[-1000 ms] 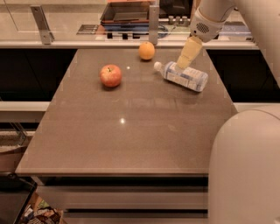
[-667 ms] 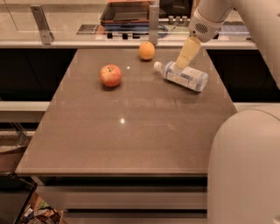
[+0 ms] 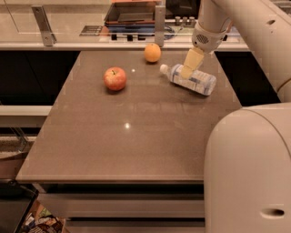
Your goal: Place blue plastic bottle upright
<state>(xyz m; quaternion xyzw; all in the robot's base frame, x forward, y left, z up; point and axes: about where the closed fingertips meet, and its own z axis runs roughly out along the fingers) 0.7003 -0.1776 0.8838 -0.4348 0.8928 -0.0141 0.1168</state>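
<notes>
At the upper left of the frame a metal post (image 3: 43,25) stands on the pale counter (image 3: 68,45) behind the table. The brown table (image 3: 127,150) fills the middle of the frame. Left of centre in its upper part sits a red apple (image 3: 115,78), upright with its stem showing. To the right of it and nearer the far edge is an orange (image 3: 153,53), well apart from the apple. Behind the orange, on the counter, is a dark tray (image 3: 132,11).

Right of the orange, in the upper right part of the table, the bottle (image 3: 195,82) lies on its side. Its white cap (image 3: 163,68) points toward the upper left, close to the orange but not touching it, and its labelled body runs toward the lower right.

The gripper (image 3: 187,70) comes down from the upper right and its yellowish tip is over the bottle's body. I cannot tell whether it is released or clenched on the bottle. The white arm (image 3: 213,27) rises from it toward the top right, and the robot's rounded white body (image 3: 248,168) fills the lower right corner.
</notes>
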